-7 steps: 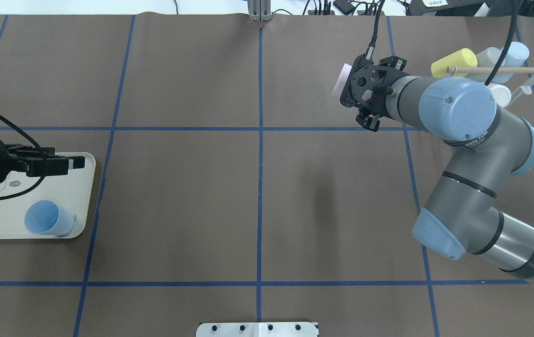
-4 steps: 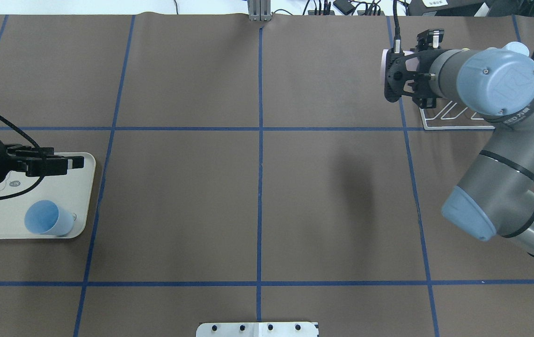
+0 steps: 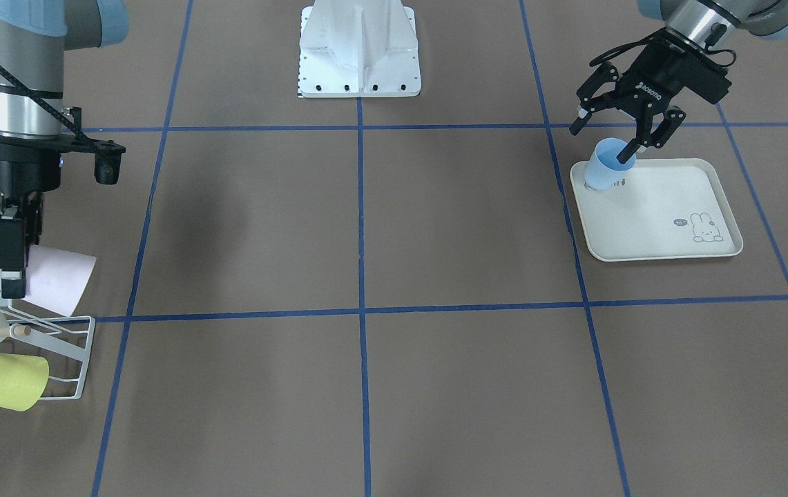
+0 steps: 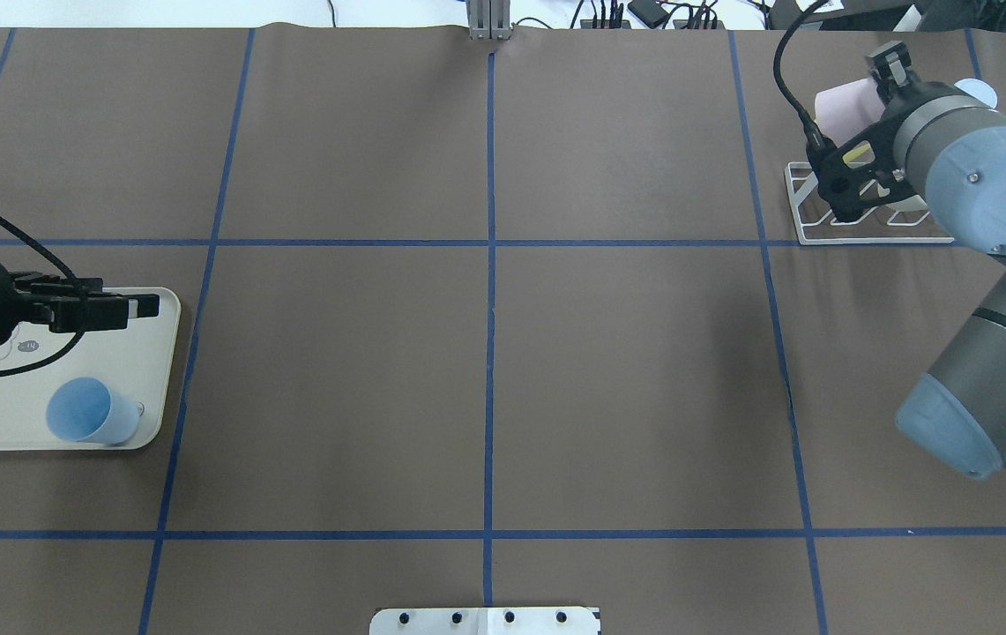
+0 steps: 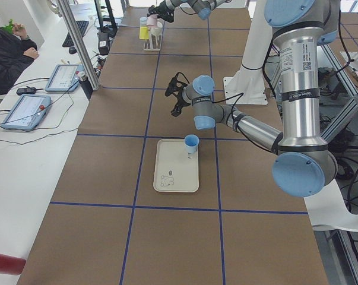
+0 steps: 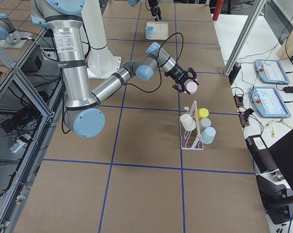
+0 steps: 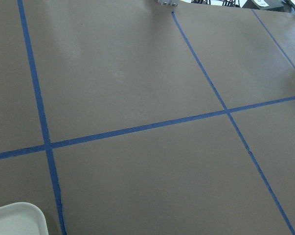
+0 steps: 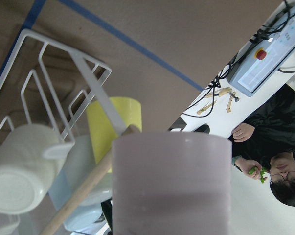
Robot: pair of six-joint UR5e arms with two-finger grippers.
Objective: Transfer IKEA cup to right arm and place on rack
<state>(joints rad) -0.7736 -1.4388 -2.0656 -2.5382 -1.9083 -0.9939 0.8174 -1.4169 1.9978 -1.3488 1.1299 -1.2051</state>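
A pale pink IKEA cup (image 3: 59, 279) lies sideways in my right gripper (image 3: 15, 268), which is shut on it just above the left end of the white wire rack (image 3: 69, 345). From above, the pink cup (image 4: 845, 101) hangs over the rack's (image 4: 855, 236) far left corner. The right wrist view looks past the cup (image 8: 171, 181) onto the rack (image 8: 54, 73) and its wooden dowel (image 8: 83, 196). My left gripper (image 3: 616, 134) stands open and empty above the cream tray (image 3: 663, 221), apart from a blue cup (image 4: 88, 412) on it.
The rack holds a yellow cup (image 3: 0, 390), a white mug (image 8: 20, 169) and a pale blue cup (image 6: 208, 135). A seated person (image 5: 9, 50) and two tablet consoles (image 5: 27, 110) are on the operators' side. The white robot base (image 3: 359, 48) stands mid-table.
The right arm has swung the pink cup rightward and farther back, from left of the rack to over its far left corner. The left arm and the blue cup have not moved.
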